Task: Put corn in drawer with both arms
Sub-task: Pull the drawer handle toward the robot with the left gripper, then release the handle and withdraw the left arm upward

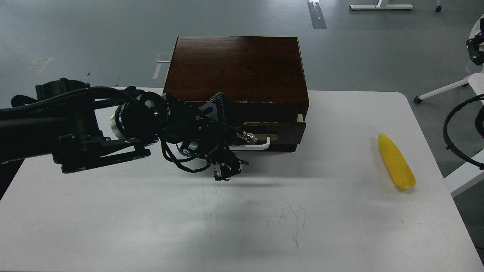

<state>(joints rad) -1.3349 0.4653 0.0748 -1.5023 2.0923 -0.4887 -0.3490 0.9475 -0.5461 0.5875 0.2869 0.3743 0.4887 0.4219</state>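
One arm, the left, reaches across the desk (113, 226) with its gripper (227, 172) just before the slightly open drawer (281, 132), jaw state unclear, while the corn (396, 161) lies near the right edge.

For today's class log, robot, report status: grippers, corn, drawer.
Left gripper at drawer handle, jaws unclear. Right gripper out of view. Corn on table, far right, untouched.

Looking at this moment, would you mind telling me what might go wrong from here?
The left gripper hangs in front of the drawer, close to its white handle; a poor grip might slip off or shift the cabinet. The drawer looks barely open, too narrow for the corn, which lies near the table's right edge and could roll off.
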